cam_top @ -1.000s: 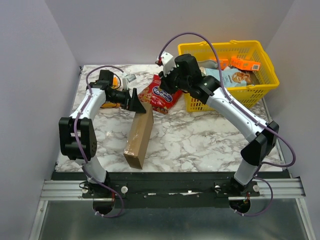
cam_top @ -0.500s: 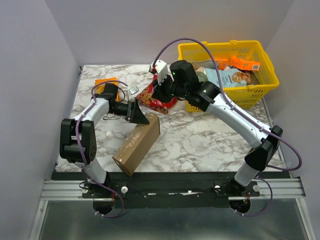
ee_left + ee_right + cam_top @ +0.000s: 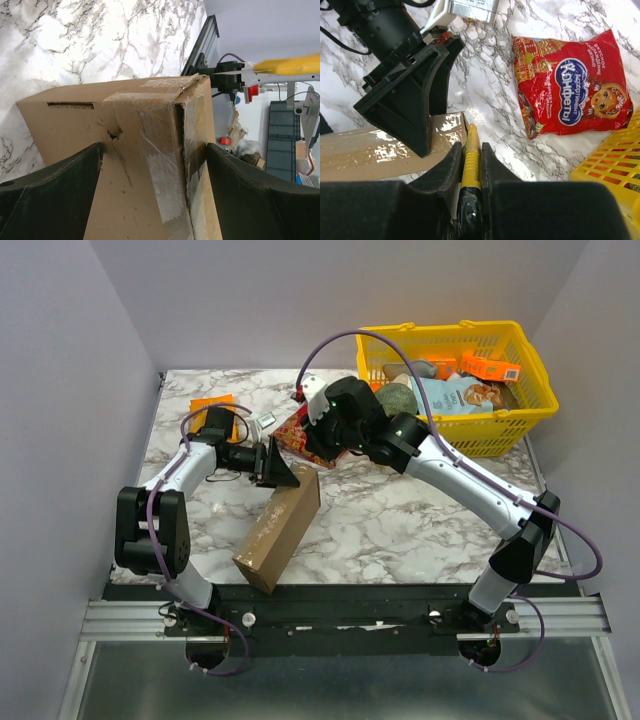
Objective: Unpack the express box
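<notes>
The express box (image 3: 279, 527) is a plain brown, unprinted cardboard mailer. It lies slantwise on the marble table (image 3: 400, 530), left of centre. Its near end points toward the table's front edge and its far end sits at the left gripper (image 3: 276, 464).

In the left wrist view, that far end fills the frame. A wide strip of clear tape (image 3: 160, 170) runs over the flap seam, wrinkled and shiny. A narrow slot is cut near the top edge, and the cardboard is torn and creased beside the tape. The corner is scuffed, with a flap edge lifting slightly.

The left gripper's two black fingers (image 3: 55, 195) stand wide apart and press on opposite sides of the box, clamping it between them.

The right gripper (image 3: 470, 150) hangs just above the same end of the box. Its fingers are drawn nearly together on a slim yellow tool (image 3: 471, 142), whose tip points down at the taped edge.

A red snack bag (image 3: 570, 90) lies flat on the marble just beyond, between the box and the yellow basket (image 3: 520, 415).
</notes>
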You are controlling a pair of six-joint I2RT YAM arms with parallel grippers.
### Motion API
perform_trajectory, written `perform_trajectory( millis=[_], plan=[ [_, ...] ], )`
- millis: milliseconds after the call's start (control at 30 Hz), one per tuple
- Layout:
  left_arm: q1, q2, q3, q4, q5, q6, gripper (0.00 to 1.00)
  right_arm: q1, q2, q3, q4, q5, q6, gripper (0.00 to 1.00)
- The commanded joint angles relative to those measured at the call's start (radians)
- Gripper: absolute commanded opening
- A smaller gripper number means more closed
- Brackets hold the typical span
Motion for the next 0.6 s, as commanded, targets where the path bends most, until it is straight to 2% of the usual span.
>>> perform_trajectory(
  millis=[0,200,567],
  plan=[
    [-0.009,-0.012,-0.062,0.046,-0.147,-0.002,0.9,0.019,-0.009,-0.028,0.001,0.023,-0.003,0.0],
    [-0.012,-0.025,-0.069,0.039,-0.152,0.008,0.9,0.024,0.006,-0.025,0.001,-0.017,-0.014,0.0],
    [-0.012,-0.034,-0.086,0.039,-0.153,0.013,0.9,0.024,0.019,-0.013,0.03,0.003,-0.031,0.01]
  ],
)
